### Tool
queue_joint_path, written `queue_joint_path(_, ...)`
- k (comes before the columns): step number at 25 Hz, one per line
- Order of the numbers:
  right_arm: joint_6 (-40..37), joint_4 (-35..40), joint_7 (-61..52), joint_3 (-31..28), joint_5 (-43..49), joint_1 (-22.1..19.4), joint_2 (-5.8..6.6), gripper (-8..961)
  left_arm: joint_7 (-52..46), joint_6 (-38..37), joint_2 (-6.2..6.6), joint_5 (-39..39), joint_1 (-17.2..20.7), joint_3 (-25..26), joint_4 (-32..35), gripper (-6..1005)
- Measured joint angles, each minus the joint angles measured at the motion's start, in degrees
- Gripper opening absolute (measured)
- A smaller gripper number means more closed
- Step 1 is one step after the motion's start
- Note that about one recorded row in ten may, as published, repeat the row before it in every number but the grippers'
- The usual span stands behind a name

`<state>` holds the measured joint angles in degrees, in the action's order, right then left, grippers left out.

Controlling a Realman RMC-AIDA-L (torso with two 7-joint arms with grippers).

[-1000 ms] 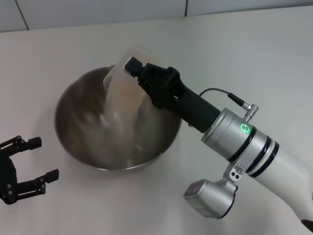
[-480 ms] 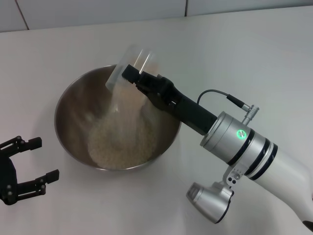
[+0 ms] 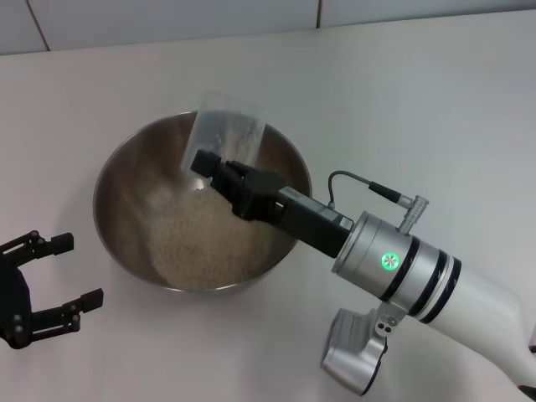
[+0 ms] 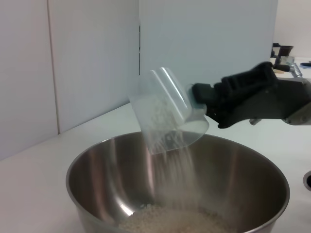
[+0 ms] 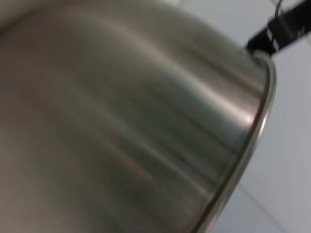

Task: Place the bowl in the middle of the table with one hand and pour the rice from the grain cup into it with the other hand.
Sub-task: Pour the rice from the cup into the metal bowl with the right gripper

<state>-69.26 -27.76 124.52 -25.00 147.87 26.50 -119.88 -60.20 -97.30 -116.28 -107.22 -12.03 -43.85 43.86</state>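
Note:
The steel bowl (image 3: 113, 167) stands on the white table (image 3: 402, 100), with a pale heap of rice (image 3: 197, 243) inside. My right gripper (image 3: 213, 169) reaches over the bowl's right rim and is shut on the clear grain cup (image 3: 230, 130), which is tipped mouth-down above the bowl. In the left wrist view the cup (image 4: 163, 109) is held by the right gripper (image 4: 206, 102), and a thin stream of grains (image 4: 182, 170) falls into the bowl (image 4: 92, 170). My left gripper (image 3: 77, 270) is open and empty, left of the bowl near the front edge.
The right wrist view is filled by the bowl's outer wall (image 5: 121, 121) and rim. A tiled wall (image 3: 167, 17) runs behind the table. The right arm's silver wrist (image 3: 402, 268) crosses the table at front right of the bowl.
My right gripper has rolled and moved lower over the bowl, tipping the cup further. Rice has poured out, and the heap in the bowl has grown. The left gripper has not moved.

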Motion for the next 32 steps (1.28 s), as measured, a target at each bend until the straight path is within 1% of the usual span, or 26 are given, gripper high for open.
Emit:
queue_joint_path(3, 0.0, 0.0, 2.0, -0.5, 2.1, 0.0, 0.0, 6, 0.0, 0.0, 0.0, 0.0, 0.0, 0.0, 0.0, 844)
queue_joint_path(9, 0.1, -0.4, 4.3, -0.6, 2.4, 0.0, 0.0, 6, 0.0, -0.1, 0.0, 0.0, 0.0, -0.1, 0.0, 844)
queue_joint_path(15, 0.1, -0.7, 4.1, -0.6, 1.9, -0.6, 0.0, 5, 0.0, -0.5, 0.0, 0.0, 0.0, 0.0, 0.0, 844)
queue_joint_path(18, -0.2, -3.3, 0.7, -0.7, -1.0, -1.1, 0.0, 5, 0.0, -0.7, 0.0, 0.0, 0.0, 0.1, 0.5, 844)
queue_joint_path(21, -0.6, -7.9, -8.7, -0.7, -7.0, -2.2, 0.0, 5, 0.0, -1.0, -0.05, 0.0, 0.0, 0.1, 0.7, 844)
queue_joint_path(23, -1.2, -10.3, -18.2, -0.6, -10.6, -2.9, 0.0, 5, 0.0, -1.0, -0.06, 0.0, 0.0, 0.1, 0.7, 844)
queue_joint_path(26, -2.5, -11.8, -31.7, -0.3, -14.8, -3.6, 0.05, 5, 0.0, -1.0, -0.08, 0.0, 0.0, 0.2, 0.7, 844)
queue_joint_path(28, -3.4, -12.1, -42.3, -0.2, -16.5, -4.2, 0.07, 5, 0.0, -1.0, -0.09, 0.0, 0.0, 0.2, 0.8, 844)
queue_joint_path(32, -5.8, -11.8, -69.8, -1.8, -17.1, -5.6, 0.38, 5, 0.0, -1.1, -0.09, 0.0, 0.0, 0.3, 0.8, 844)
